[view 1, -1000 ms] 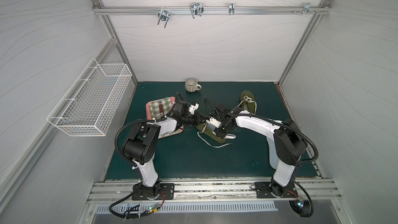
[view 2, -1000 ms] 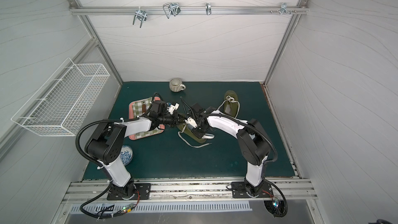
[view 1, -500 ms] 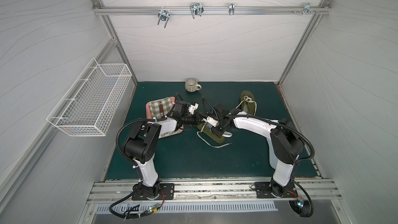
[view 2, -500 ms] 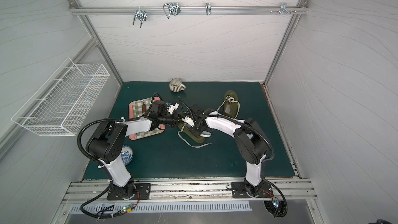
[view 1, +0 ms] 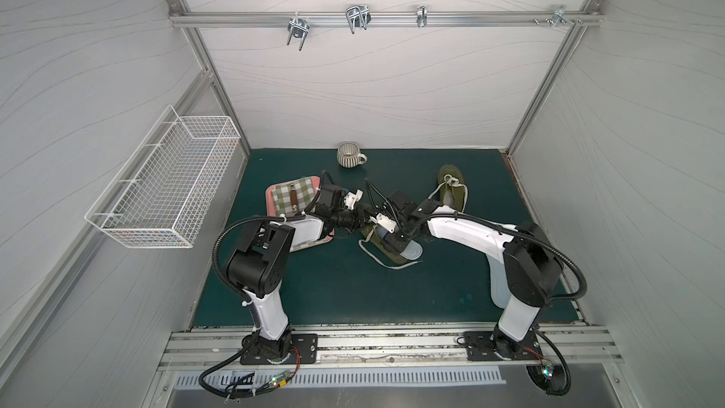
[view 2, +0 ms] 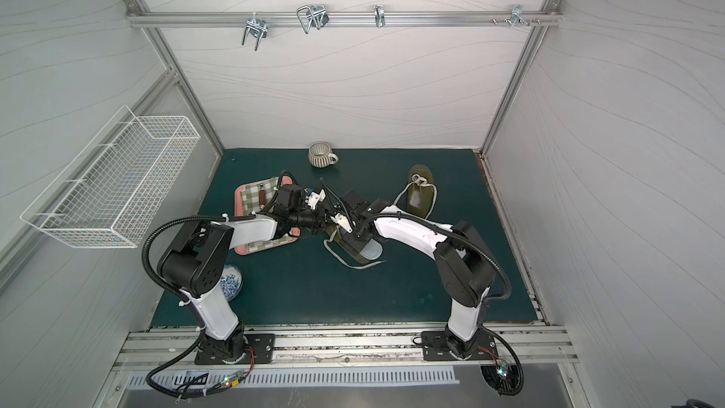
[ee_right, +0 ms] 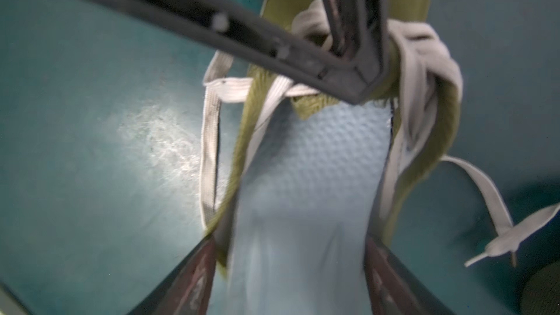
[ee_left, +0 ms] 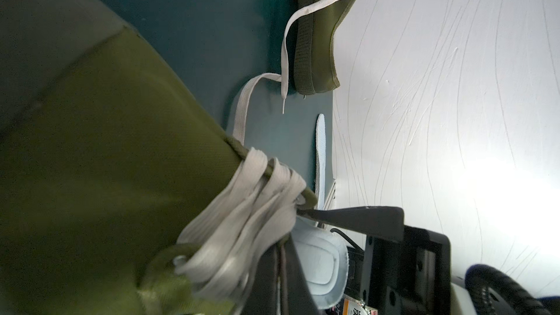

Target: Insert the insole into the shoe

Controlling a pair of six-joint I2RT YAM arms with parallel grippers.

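left claw (ee_right: pixel 362 89) clenched on tongue of olive canvas shoe (ee_left: pixel 106 146), reaching from 9 o'clock; right claw (ee_right: pixel 291 237) released, straddling pale blue foam insole (ee_right: pixel 312 162) sticking out toward 4 o'clock.

White arm links (view 1: pixel 467 233), black joints (view 1: pixel 259 264), corrugated cables (view 1: pixel 215 255)

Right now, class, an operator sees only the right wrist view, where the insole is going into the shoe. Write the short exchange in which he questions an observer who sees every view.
Operator: How much of the insole is outside the shoe?
Observer: In a top view the heel end of the insole lies outside, over the heel of the shoe.
Operator: Is anything else on the mat to avoid?
Observer: A second shoe lies farther back on the mat, apart from the first one.
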